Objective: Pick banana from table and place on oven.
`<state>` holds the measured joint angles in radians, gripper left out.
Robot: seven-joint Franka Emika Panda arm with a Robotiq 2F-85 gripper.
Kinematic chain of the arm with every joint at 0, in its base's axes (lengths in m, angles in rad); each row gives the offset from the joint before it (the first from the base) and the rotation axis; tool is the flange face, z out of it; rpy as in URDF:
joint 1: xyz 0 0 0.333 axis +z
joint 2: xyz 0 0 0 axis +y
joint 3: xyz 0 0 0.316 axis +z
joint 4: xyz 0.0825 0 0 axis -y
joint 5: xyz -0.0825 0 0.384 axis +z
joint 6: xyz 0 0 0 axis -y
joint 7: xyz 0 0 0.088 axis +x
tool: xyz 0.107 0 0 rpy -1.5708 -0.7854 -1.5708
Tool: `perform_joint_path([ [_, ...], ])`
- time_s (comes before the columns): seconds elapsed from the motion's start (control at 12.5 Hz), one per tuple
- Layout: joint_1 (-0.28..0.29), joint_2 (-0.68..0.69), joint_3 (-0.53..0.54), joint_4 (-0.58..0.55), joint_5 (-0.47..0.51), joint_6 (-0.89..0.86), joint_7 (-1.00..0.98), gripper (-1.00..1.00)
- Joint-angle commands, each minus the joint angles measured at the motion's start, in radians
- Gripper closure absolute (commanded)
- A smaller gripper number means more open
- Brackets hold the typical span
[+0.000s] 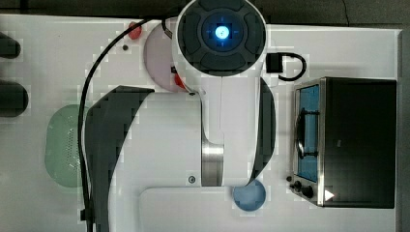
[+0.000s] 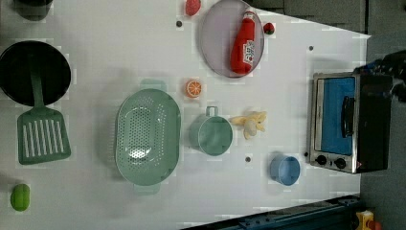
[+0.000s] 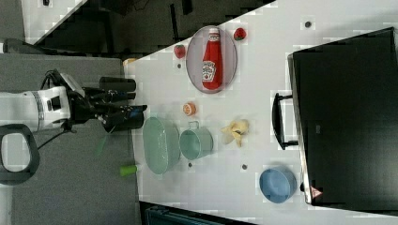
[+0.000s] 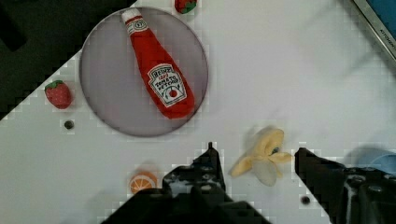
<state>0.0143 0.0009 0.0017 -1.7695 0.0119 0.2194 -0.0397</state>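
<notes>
1. The gripper (image 4: 254,161) hangs above the table (image 2: 95,28) with its two fingers (image 4: 208,170) spread apart and nothing between them; in the wrist view the banana (image 4: 261,156) shows on the table in the gap between the fingertips.
2. In the right view the gripper (image 3: 124,110) sits at the end of the white arm (image 3: 28,110), well off to the right view's left of the banana (image 3: 236,131).
3. The banana (image 2: 250,123) lies flat on the table, partly peeled, its pale flaps splayed out. It is just beside the green cup (image 2: 211,135) and between that cup and the oven (image 2: 349,122), touching neither.
4. The oven stands at the left view's right edge of the table, its door shut and its black top (image 3: 347,117) bare. In the top view the oven (image 1: 358,142) is to the top view's right of the arm (image 1: 220,96).
5. A blue bowl (image 2: 284,169) sits near the oven's knobs, apart from the banana.
6. A ketchup bottle (image 2: 244,43) lies on a grey plate (image 2: 215,38); a strawberry (image 2: 269,28) rests just beside the plate's rim.
7. An orange slice (image 2: 193,88) lies between the plate and a green colander (image 2: 147,136), which stands next to the cup.
8. Toward the left view's left are a green spatula (image 2: 42,132), a black pan (image 2: 28,72) and a lime (image 2: 20,197).
</notes>
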Motion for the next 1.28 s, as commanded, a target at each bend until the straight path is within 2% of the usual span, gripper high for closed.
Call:
perform_joint_path([
  [0.08,-0.034,-0.396,-0.024,-0.177,-0.029,-0.218,0.144,-0.6],
  [0.24,-0.034,-0.396,-0.023,-0.177,-0.029,-0.218,0.144,-1.0],
  [0.48,-0.034,-0.386,-0.023,-0.187,-0.029,-0.217,0.144,-1.0],
  [0.72,-0.033,-0.334,-0.021,-0.243,-0.029,-0.162,0.144,-1.0],
  [1.28,-0.034,-0.133,-0.023,-0.434,-0.029,0.175,0.144,-1.0],
])
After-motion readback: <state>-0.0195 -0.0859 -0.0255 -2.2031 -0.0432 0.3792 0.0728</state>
